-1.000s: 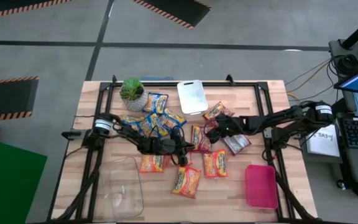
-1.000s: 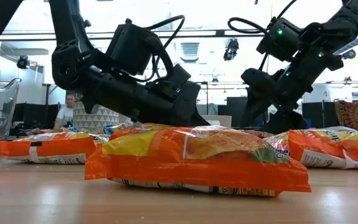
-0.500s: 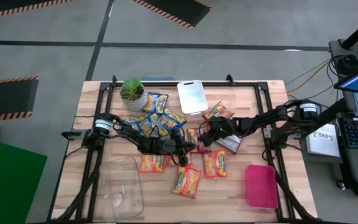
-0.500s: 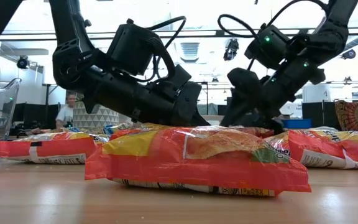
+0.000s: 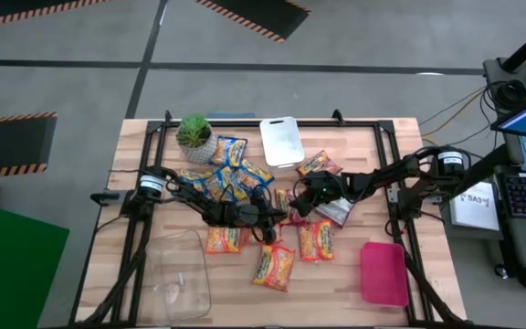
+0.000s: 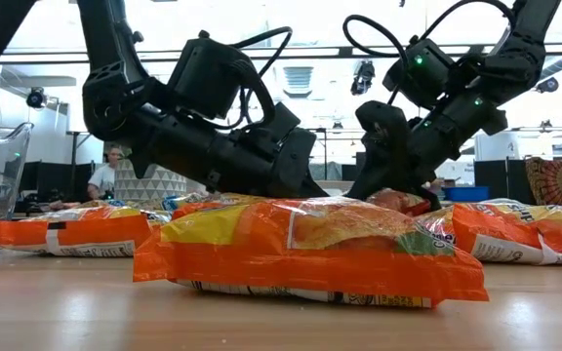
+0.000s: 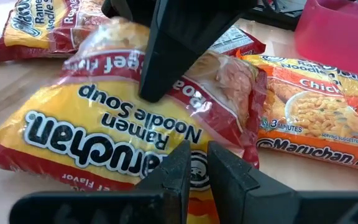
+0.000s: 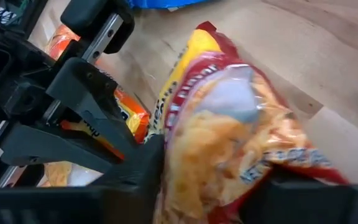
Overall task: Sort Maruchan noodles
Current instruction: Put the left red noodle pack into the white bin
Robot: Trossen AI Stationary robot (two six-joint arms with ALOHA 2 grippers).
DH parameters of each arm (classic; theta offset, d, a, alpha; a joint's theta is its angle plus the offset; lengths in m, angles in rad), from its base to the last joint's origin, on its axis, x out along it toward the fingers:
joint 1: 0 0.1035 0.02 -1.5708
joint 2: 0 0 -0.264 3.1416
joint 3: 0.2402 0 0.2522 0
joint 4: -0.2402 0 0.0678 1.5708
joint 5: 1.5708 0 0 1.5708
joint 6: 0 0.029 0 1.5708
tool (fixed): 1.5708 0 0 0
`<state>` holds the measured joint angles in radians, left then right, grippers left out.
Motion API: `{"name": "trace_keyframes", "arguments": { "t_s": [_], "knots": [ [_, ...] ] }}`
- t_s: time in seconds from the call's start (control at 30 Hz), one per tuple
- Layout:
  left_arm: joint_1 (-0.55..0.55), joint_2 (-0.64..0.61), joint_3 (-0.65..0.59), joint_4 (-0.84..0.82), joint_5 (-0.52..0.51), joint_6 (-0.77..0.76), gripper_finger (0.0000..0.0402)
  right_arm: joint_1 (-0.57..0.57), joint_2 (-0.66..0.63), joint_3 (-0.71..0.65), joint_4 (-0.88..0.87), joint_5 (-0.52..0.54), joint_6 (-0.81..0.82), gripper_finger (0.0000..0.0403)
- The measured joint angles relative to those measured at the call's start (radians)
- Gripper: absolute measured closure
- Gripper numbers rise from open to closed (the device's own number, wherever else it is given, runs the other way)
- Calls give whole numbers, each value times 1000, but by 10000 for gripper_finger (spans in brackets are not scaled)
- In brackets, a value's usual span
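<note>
A red-and-yellow Maruchan packet [image 5: 290, 203] lies mid-table between my two grippers. It also shows in the left wrist view [image 7: 104, 118] and the right wrist view [image 8: 229, 124]. My left gripper [image 5: 277, 216] comes from the table's left, almost shut at the packet's edge [image 7: 196, 158]. My right gripper [image 5: 301, 206] comes from the right and is closing on the same packet [image 8: 222, 186]. In the low view, orange packets [image 6: 310, 244] hide both gripper tips. My left gripper has its fingertips [image 7: 180, 163] at the round logo on the packet's yellow band, slanting down from the table's left. Film shows in the narrow gap between them. The packet lies on the table there. My right gripper is closing on the packet's bulging middle [image 8: 185, 155] with its two fingers, slanting down from the table's right. One finger [image 7: 166, 56] stands on the packet's top face. That end [image 6: 398, 200] is raised a little.
Blue packets [image 5: 226, 174] and a potted plant [image 5: 194, 134] lie at far left. Also on the table are a white board [image 5: 282, 142], orange packets [image 5: 274, 265] [image 5: 315, 240] [image 5: 225, 239], other red packets [image 5: 320, 164] [image 5: 347, 210], a clear tub [image 5: 176, 274] and a pink tray [image 5: 383, 272]. A person [image 6: 100, 175] sits beyond the table.
My right gripper has gone toward the table's left to the red packet beside my left gripper. In the low view the packet's end now stands a little higher under it. My left arm has kept still.
</note>
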<state>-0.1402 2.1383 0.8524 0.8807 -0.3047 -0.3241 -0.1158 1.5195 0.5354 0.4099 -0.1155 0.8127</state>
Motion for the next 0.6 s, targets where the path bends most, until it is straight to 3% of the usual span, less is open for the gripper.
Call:
{"name": "trace_keyframes", "arguments": {
  "t_s": [0.13,0.27,0.6],
  "knots": [
    [-6,-17,-1,-7,8,0,363,0,-12,0,3,-28,-4,338],
    [-10,-59,-10,-21,66,15,363,1,-42,0,-3,-80,-22,373],
    [-11,-344,-110,-98,179,122,363,2,-231,-1,-18,-151,-76,379]
  ]
}}
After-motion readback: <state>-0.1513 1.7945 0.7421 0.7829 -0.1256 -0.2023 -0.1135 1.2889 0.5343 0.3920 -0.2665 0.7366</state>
